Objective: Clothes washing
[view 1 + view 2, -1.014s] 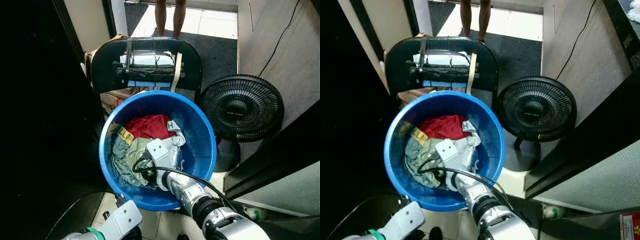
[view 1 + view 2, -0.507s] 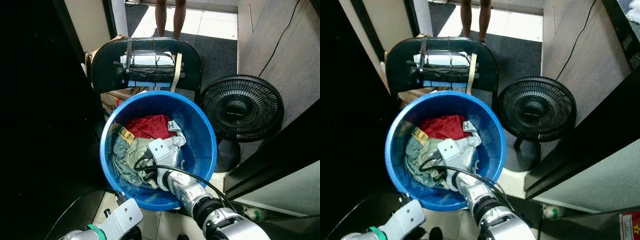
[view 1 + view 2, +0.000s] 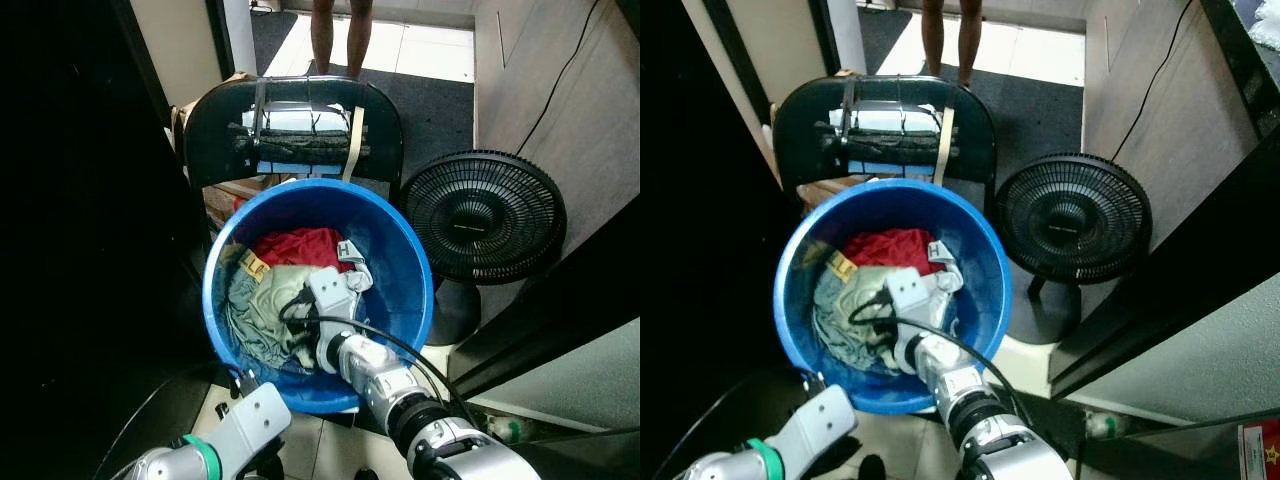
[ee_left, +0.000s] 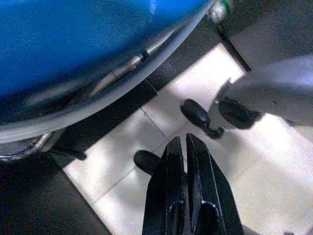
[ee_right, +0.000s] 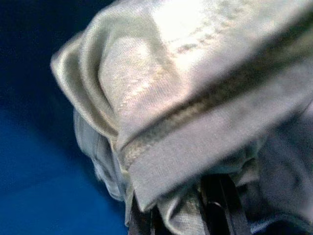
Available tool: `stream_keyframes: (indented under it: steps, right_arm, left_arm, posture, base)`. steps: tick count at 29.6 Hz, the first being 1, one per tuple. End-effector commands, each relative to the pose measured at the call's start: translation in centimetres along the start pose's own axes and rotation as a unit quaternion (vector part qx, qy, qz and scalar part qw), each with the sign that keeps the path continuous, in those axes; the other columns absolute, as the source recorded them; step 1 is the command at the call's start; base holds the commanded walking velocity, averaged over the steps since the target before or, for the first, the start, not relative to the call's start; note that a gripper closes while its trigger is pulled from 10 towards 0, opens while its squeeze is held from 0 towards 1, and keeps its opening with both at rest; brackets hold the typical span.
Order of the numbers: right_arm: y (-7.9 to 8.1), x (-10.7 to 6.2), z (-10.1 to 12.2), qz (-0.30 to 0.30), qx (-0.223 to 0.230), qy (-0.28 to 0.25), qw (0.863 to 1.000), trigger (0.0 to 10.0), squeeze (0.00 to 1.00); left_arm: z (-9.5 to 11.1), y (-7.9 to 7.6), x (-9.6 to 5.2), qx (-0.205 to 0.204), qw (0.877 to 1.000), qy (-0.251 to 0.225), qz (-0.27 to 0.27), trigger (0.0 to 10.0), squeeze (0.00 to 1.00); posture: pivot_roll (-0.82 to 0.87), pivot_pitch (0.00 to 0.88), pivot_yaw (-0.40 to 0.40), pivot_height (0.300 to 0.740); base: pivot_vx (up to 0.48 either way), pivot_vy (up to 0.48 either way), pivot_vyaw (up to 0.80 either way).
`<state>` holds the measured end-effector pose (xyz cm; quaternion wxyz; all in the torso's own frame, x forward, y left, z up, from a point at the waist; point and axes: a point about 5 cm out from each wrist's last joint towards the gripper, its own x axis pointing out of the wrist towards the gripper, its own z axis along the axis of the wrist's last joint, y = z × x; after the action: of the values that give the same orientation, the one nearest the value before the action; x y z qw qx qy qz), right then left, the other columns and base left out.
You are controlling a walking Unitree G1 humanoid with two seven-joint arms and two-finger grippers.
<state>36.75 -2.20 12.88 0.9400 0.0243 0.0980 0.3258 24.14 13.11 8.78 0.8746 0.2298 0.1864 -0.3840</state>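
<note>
Since earlier, right gripper [image 3: 300,335] is lifting pale-green cloth garment [image 3: 268,300], fingers clamped on it, from round blue plastic tub [image 3: 405,300]; left gripper [image 4: 188,147], fingers closed empty, is idling.

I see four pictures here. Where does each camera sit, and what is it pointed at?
Left eye, right eye: on the head, looking down at the blue tub of clothes, chair and fan; both silver arms show.
Left wrist: on the left arm, along its shut left tool at floor tiles beside the tub's wall.
Right wrist: on the right arm inside the tub, pressed against pale cloth.
All share the blue tub.
</note>
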Motion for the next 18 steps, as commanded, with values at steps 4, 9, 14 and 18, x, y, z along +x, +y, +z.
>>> stream_keyframes:
  steps: [4,9,14,18]
  right_arm:
    - [1.2,0.3,1.5,0.019,0.052,-0.063,0.996,0.0,0.00]
    - [0.6,0.1,5.6,0.018,0.063,-0.140,0.988,0.0,0.00]
    - [0.5,-0.3,9.8,0.025,0.060,-0.207,0.976,0.0,0.00]
    - [0.4,-1.1,12.9,0.031,0.056,-0.254,0.965,0.0,0.00]
  left_arm:
    - [-0.7,-0.4,0.4,-0.015,1.000,0.002,-0.004,10.0,0.00]
    - [-0.1,0.1,1.0,-0.010,1.000,-0.010,-0.001,10.0,0.00]
    - [0.6,0.5,1.4,-0.014,0.999,-0.034,0.002,10.0,0.00]
    - [1.1,0.8,1.4,-0.035,0.998,-0.060,0.009,10.0,0.00]
  posture:
    - [0.05,0.290,0.072,0.740]
    - [0.04,0.254,0.075,0.740]
    - [0.03,0.225,0.073,0.740]
    - [0.02,0.184,0.066,0.740]
  base:
    - [0.000,0.000,0.00]
    - [0.000,0.000,0.00]
    - [0.000,0.000,0.00]
    - [0.000,0.000,0.00]
